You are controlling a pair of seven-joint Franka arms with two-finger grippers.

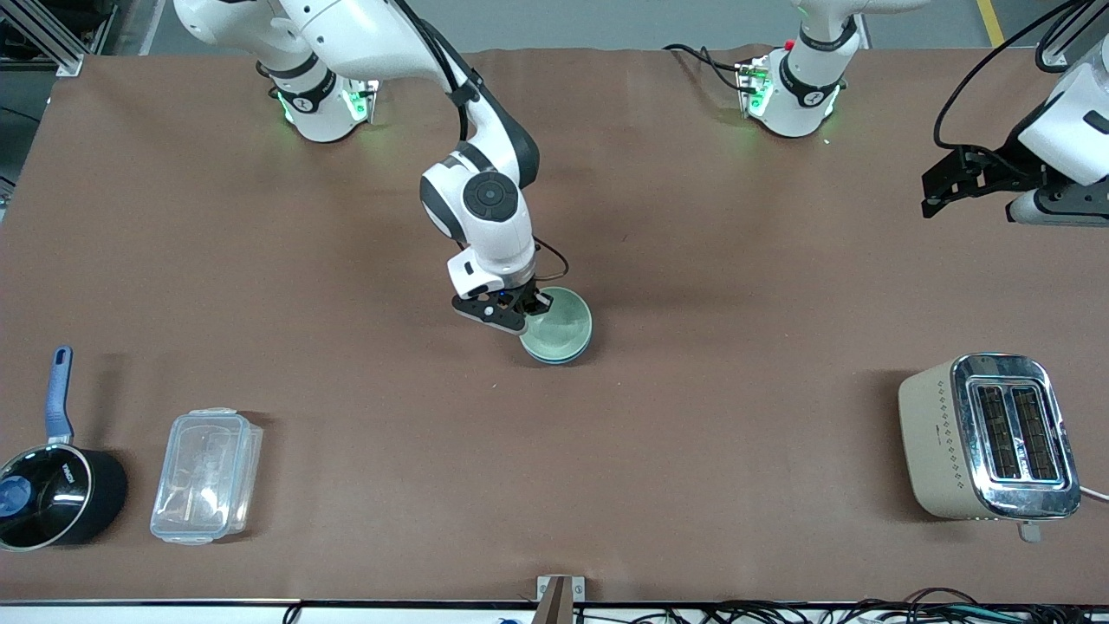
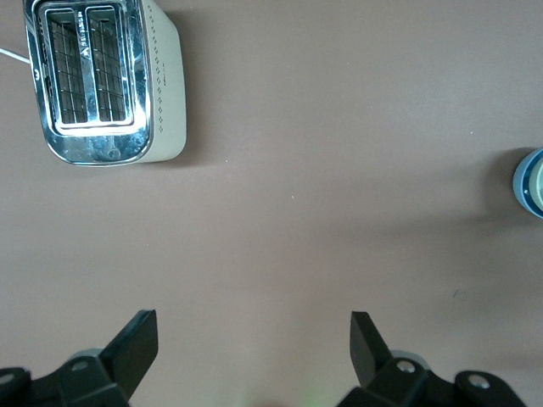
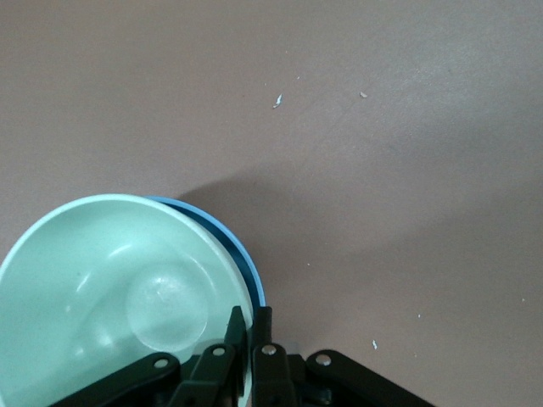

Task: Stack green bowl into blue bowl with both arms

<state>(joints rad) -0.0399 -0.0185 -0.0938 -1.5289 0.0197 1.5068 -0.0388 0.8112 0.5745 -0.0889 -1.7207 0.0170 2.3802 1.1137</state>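
Brown table: our right jaws pinch the pale green bowl inside the sky-blue bowl; next, let go. Left jaws wait wide open, empty

The green bowl sits inside the blue bowl in the middle of the brown table. The right gripper is at the green bowl's rim. The left gripper hangs in the air, waiting, at the left arm's end of the table. A toaster, a clear box and a black saucepan sit nearer the camera.
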